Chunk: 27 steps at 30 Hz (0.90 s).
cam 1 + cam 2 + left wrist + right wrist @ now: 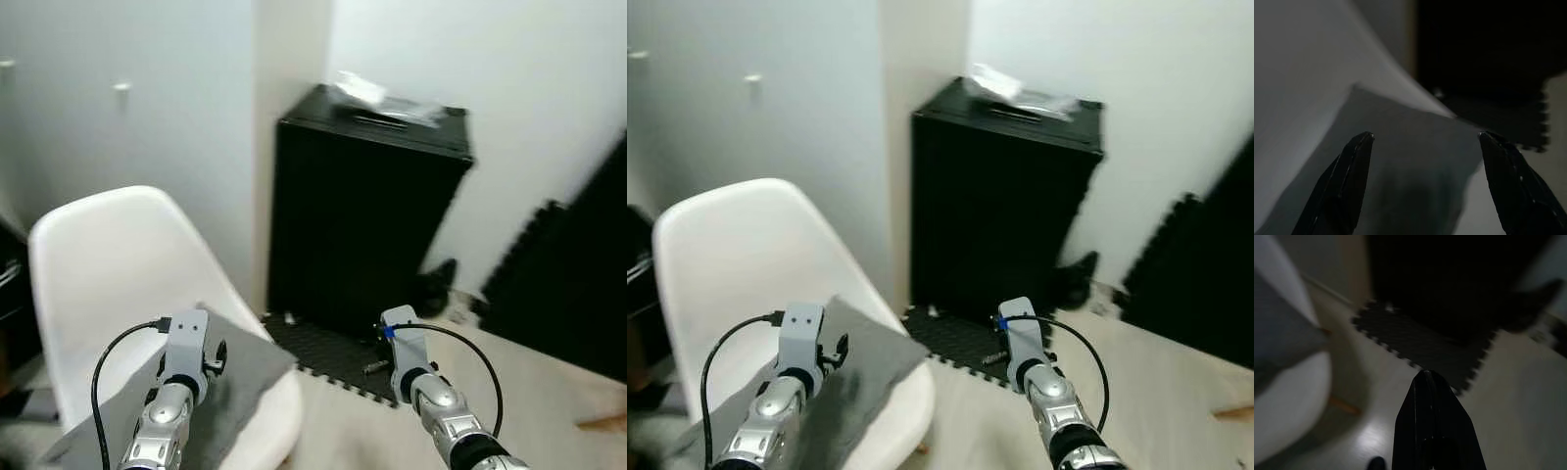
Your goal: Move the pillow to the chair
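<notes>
Grey pillow [230,377] lies on the seat of the white chair [118,264] at the lower left of the head views, one corner pointing toward the black cabinet [367,225] at centre; its lower end is cut off by the frame and partly hidden behind the left arm. Left gripper [1422,183] hovers over the pillow, fingers [1347,186] spread apart and empty. Right gripper [1432,431], fingers pressed together, hangs above the pale floor [1508,396] near a dark foam mat [1420,345].

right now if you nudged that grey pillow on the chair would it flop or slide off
The grey pillow is probably soft and light: it lies flat with a corner overhanging the white chair seat. The smooth, curved seat could let it slide. The left gripper hovers open above it.
</notes>
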{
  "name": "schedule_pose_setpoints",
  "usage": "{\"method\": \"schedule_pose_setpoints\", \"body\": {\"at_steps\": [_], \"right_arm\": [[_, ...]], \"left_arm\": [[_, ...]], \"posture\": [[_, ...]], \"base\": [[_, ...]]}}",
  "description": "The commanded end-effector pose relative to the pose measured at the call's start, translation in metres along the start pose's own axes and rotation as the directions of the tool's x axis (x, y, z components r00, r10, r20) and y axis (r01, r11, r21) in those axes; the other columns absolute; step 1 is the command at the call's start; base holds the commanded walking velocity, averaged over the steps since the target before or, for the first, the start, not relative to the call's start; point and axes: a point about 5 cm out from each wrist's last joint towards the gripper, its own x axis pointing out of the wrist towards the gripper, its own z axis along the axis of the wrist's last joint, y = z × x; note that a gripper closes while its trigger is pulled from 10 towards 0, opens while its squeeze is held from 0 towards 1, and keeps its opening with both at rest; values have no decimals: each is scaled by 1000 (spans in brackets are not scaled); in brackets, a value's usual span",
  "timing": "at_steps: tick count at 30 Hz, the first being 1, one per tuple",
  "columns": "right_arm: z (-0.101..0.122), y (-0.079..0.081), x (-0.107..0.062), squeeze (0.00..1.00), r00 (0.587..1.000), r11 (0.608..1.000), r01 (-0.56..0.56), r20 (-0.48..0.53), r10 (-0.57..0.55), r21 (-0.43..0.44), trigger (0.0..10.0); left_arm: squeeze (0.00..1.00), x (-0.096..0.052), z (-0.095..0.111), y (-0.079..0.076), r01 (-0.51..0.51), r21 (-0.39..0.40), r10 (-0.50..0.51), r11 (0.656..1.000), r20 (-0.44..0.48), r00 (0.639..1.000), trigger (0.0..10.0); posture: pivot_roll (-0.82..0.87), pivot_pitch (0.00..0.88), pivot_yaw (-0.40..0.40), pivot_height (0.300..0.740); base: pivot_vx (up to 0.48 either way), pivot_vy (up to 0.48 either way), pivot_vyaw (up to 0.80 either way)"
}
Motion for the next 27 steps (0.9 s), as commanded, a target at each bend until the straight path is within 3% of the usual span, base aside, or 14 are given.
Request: {"method": "schedule_pose_setpoints", "body": {"at_steps": [1, 27], "right_arm": [[-2, -1, -1, 0, 1000, 1000, 9, -3, -9, 8, 10000], [-7, -4, -2, 0, 999, 999, 41, -34, -40, 20, 10000]], "left_arm": [[0, -1, 0, -1, 7, 3, -7, 1000, 4, 1000, 10000], [0, 2, 5, 1, 7, 6, -7, 1000, 2, 1000, 10000]], "posture": [[-17, 26, -111, 740], [-11, 44, -99, 740]], "base": [[0, 0, -800], [0, 0, -800]]}}
